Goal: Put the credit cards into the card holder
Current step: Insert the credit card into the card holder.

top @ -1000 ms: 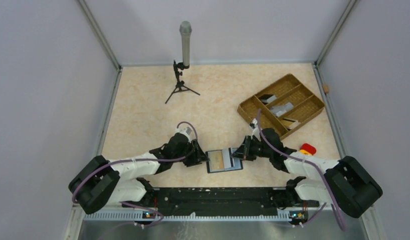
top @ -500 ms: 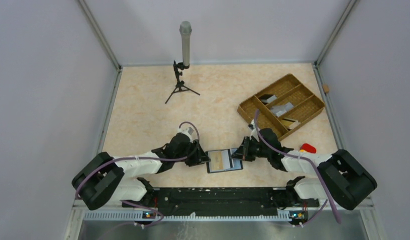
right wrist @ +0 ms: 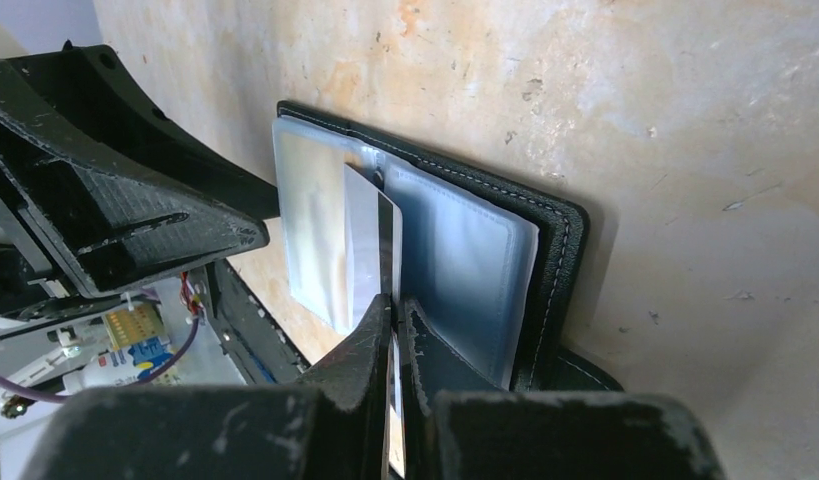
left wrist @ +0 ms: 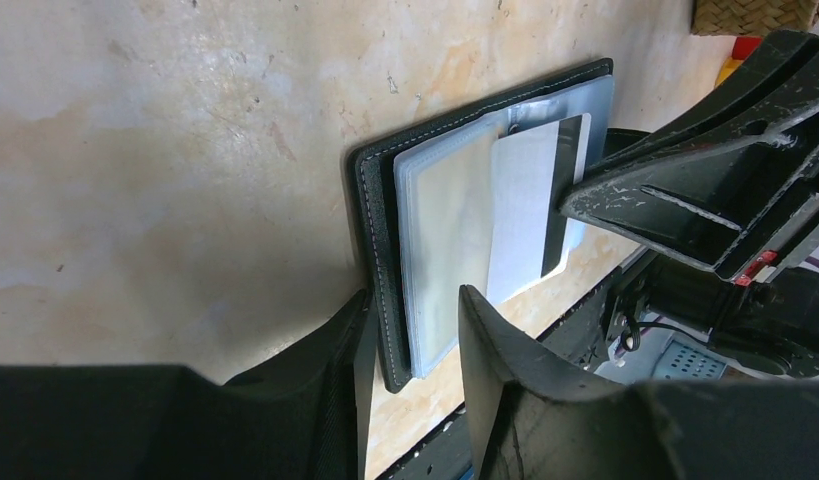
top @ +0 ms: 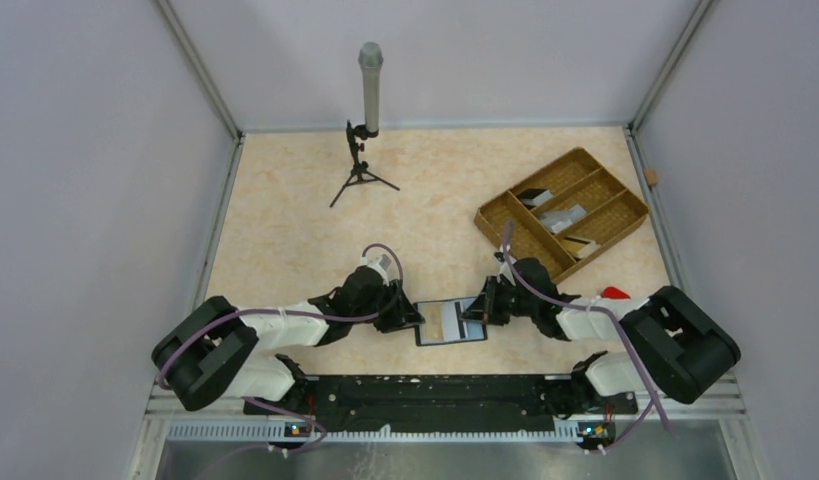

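The right gripper (right wrist: 393, 305) is clenched on a pale card (right wrist: 363, 245) with a dark stripe, and the card's front edge is right at the middle fold of the open wallet (top: 451, 322). On the wallet's opposite side, the left gripper (left wrist: 410, 310) is spread, fingers straddling the outer edge. The woven tray (top: 613, 180) sits well beyond the wallet.

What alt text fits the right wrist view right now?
The right gripper, jaws shut, pinches a pale credit card with a dark stripe, its far end over the clear sleeves of the open black card holder. The left gripper sits at the holder's far side.
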Robot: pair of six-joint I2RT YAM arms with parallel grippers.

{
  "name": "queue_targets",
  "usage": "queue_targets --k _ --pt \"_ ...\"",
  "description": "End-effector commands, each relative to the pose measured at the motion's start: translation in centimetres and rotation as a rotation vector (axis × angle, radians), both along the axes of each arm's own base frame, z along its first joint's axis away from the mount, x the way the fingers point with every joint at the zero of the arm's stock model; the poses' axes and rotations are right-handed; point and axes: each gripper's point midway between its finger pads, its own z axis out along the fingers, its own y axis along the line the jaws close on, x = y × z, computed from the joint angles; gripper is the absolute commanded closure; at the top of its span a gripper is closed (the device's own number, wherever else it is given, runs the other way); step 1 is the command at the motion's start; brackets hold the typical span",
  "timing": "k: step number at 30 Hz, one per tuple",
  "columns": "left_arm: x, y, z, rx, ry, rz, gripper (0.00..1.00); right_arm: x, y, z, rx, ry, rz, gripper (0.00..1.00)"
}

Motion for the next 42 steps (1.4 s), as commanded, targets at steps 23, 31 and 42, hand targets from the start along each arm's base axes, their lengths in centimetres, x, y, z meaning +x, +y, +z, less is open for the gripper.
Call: queue_targets --k 23,31,42 --pt "-0.9 0.4 -1.9 0.061 0.044 -0.016 0.66 0.8 0.6 -2.0 -0.071 -0.021 -0.061 1.00" --pt "-0.9 0.3 -1.7 0.052 0.043 -0.018 0.69 0.3 2.2 -1.3 -0.090 -0.032 -0.074 1.00" --pt "-0.8 0.8 -1.4 0.060 0.026 0.008 0.67 1.1 2.4 0.0 -0.227 -0.116 -0.064 0.83"
